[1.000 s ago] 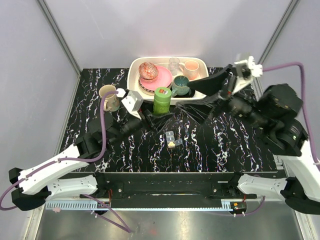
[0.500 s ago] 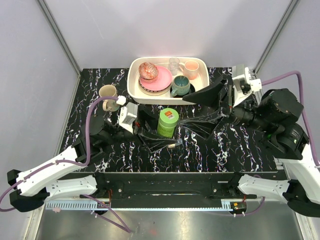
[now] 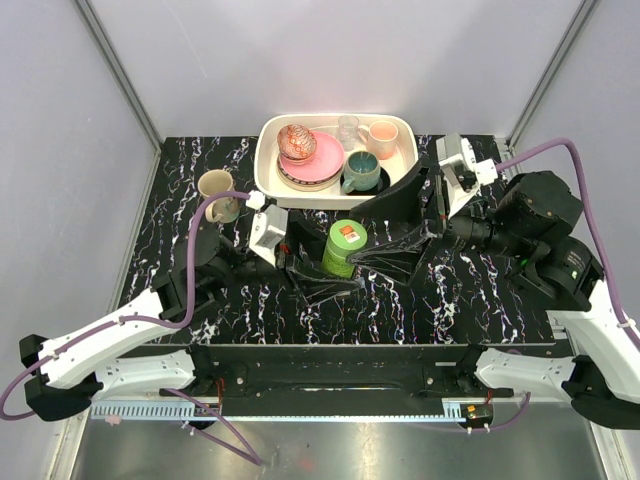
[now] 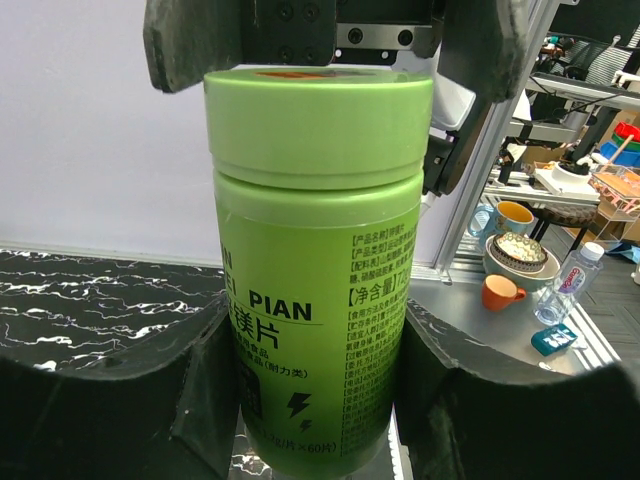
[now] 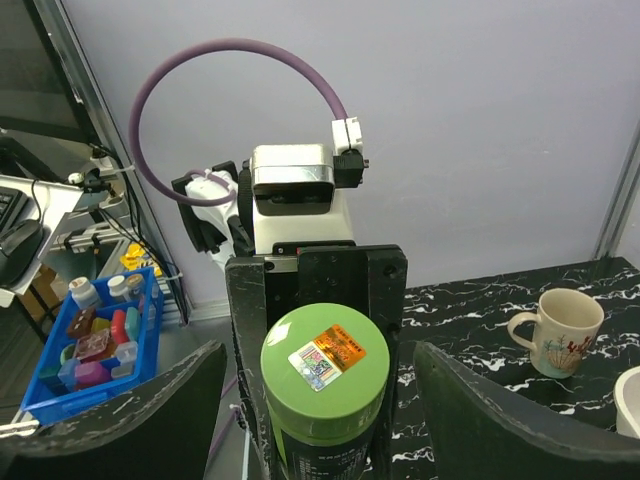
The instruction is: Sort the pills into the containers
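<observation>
Shifted leftward since the earlier frame, the right gripper (image 3: pixel 354 236) stands spread wide either side of the lid (image 5: pixel 324 362) of the green bottle (image 3: pixel 343 248), which the left gripper (image 4: pixel 315 425) pinches low down; pills and containers are hidden from view.

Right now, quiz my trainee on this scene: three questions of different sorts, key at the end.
1. True or false: the left tool grips the green pill bottle by its body.
2. How does the right tool stand at the bottle's cap? A) clamped on it B) open, fingers either side C) far away over the tray
3. Fill in: the cap is ___ the bottle (on/off).
Key: 1 true; 2 B; 3 on.
</observation>
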`<state>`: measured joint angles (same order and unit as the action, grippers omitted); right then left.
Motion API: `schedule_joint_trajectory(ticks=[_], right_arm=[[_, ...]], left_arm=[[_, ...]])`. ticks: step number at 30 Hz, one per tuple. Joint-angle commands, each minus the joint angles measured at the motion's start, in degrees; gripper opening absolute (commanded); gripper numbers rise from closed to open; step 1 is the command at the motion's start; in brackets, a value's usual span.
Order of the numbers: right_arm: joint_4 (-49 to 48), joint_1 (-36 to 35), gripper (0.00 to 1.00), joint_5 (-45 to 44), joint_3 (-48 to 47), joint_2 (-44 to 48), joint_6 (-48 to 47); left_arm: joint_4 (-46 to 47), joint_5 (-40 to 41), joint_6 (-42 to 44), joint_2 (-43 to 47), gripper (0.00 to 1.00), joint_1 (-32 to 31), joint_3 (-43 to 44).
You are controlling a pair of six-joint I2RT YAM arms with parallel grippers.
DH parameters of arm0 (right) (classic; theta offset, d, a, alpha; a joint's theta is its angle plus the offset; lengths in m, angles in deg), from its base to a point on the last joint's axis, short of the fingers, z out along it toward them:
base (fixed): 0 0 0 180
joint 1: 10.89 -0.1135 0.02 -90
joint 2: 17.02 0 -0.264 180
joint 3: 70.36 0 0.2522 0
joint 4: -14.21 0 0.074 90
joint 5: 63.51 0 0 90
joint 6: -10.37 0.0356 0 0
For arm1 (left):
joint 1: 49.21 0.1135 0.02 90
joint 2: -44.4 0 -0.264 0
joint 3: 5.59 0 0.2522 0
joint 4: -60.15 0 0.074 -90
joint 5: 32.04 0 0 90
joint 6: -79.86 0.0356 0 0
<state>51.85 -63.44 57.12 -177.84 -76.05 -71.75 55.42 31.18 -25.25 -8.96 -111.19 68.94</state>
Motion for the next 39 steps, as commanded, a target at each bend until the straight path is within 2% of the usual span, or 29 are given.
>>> schedule_joint_trajectory(ticks=[1, 7, 11, 12, 16, 19, 21, 30, 31, 32, 33, 34, 35, 39], right_arm=[[0.1, -0.4, 0.80, 3.0, -0.5, -0.6, 0.6], [0.3, -0.3, 0.73, 2.4, -0.1, -0.7, 0.6], [0.4, -0.4, 0.59, 2.5, -0.2, -1.0, 0.6], [0.3, -0.4, 0.50, 2.5, -0.1, -1.0, 0.6], [0.2, -0.3, 0.33, 1.9, -0.4, -1.4, 1.2], [0.4, -0.4, 0.30, -1.7, -0.2, -1.7, 0.9], [0.3, -0.3, 0.30, -5.1, 0.0, -1.9, 0.6], [3.1, -0.4, 0.28, -32.7, -6.3, -9.2, 1.1], [3.5, -0.4, 0.28, -35.9, -7.8, -9.9, 1.5], [3.8, -0.3, 0.32, -36.8, -8.6, -10.4, 1.6], [4.0, -0.4, 0.40, -37.0, -9.5, -11.5, 1.7], [4.2, -0.4, 0.49, -36.7, -10.9, -11.7, 1.9], [4.2, -0.4, 0.66, -36.0, -11.3, -11.8, 1.8], [3.3, -0.4, 0.88, -29.2, -12.3, -10.4, 1.2]], left_arm=[[4.6, -0.3, 0.0, 0.4, 0.00, 0.0, 3.3], [4.6, -0.5, 0.0, 0.3, 0.00, 0.0, 3.7], [4.6, -0.5, 0.1, 0.3, 0.00, 0.0, 3.7], [4.5, -0.4, 0.1, 0.2, 0.00, 0.0, 3.6], [3.4, 1.3, 1.0, 0.0, 0.00, 0.0, 3.2], [0.1, 8.0, 2.0, 0.0, 0.00, 0.0, 3.7], [-3.7, 16.2, 2.5, -0.8, 0.00, 0.0, 5.5], [-12.2, 48.0, 7.1, -8.8, 0.00, 0.0, 16.2], [-12.7, 53.5, 6.9, -9.6, 0.00, 0.0, 17.3], [-14.1, 55.7, 6.5, -10.3, 0.00, 0.0, 19.2], [-15.1, 56.8, 6.2, -11.6, 0.00, 0.0, 20.3], [-15.6, 57.1, 5.3, -11.8, 0.00, 0.0, 21.1], [-15.7, 56.7, 4.7, -11.8, 0.00, -0.1, 21.3], [-13.8, 51.1, 3.0, -9.8, 0.00, -0.1, 18.4]])
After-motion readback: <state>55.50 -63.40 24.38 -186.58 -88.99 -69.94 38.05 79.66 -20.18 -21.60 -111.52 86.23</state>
